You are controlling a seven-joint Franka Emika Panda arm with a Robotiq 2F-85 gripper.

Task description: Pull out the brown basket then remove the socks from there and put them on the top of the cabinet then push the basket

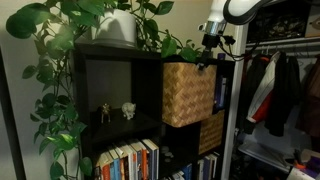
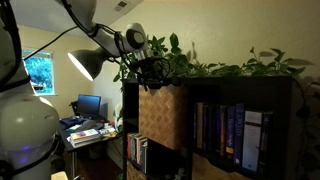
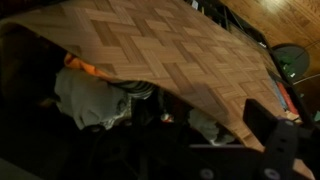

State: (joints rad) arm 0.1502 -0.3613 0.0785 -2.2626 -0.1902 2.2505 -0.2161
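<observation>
Hovering with gripper (image 1: 210, 45) at top rim of brown basket (image 1: 188, 93); jaws parted, cannot tell how wide. Basket jutting partway from cabinet's (image 1: 115, 50) upper compartment, socks (image 3: 92, 98) inside. Risk of tipping it out by overpulling and spilling socks, or snagging plant (image 1: 60, 40) leaves atop cabinet.

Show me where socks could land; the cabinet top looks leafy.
Cabinet top is crowded: pot and vines cover most of it, any bare strip hidden. Open room: the cubby left of the basket, around two figurines.
</observation>
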